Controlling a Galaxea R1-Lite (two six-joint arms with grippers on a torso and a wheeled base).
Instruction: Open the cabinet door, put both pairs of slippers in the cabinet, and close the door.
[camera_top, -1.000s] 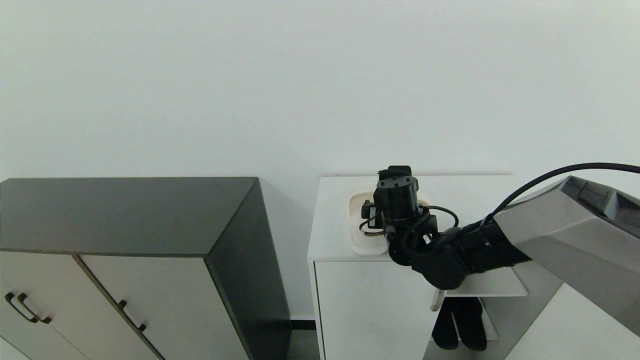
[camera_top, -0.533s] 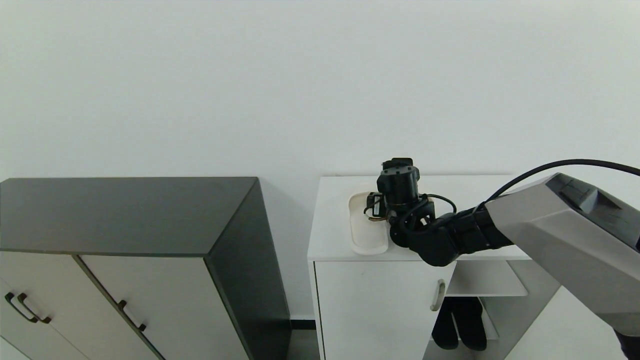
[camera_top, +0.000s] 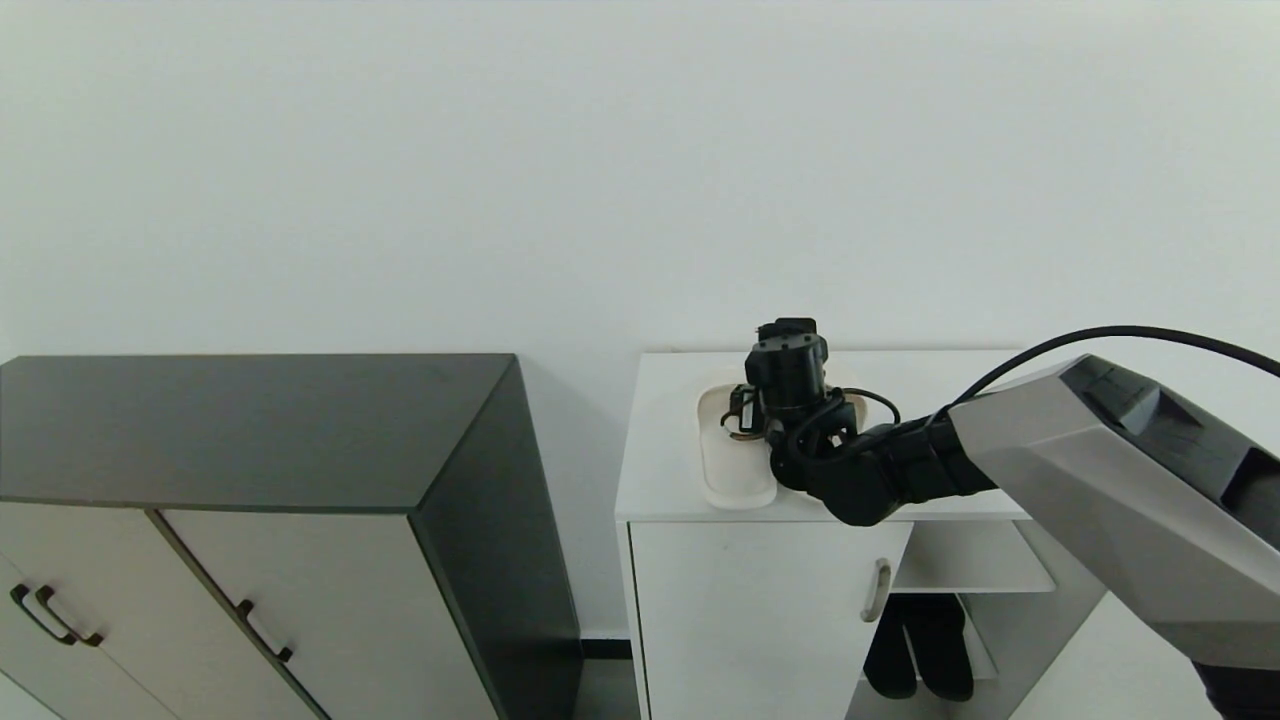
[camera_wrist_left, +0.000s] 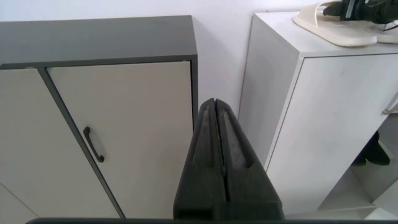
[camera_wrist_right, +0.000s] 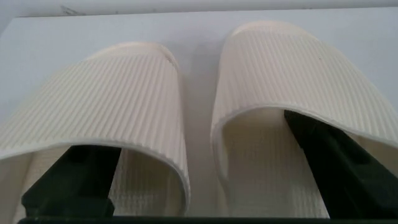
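Since a second ago the right gripper has pushed farther in over the top of the tall white cabinet, deeper into the slippers.

Left of the white cabinet and low in front of it, the left gripper hangs with its fingers pressed together, holding nothing.

On the cabinet's top, toward its left edge, lies the pair of cream ribbed foam slippers, side by side and toes away from the robot. They are probably light, soft and bendy, and the ribbing should resist slipping. The best hold looks like the two neighbouring strap walls, pinched together so both lift at once.

The right gripper is spread wide, one black finger under each strap, clamping nothing yet.

Lower right in the cabinet's open compartment stands a black pair of slippers.
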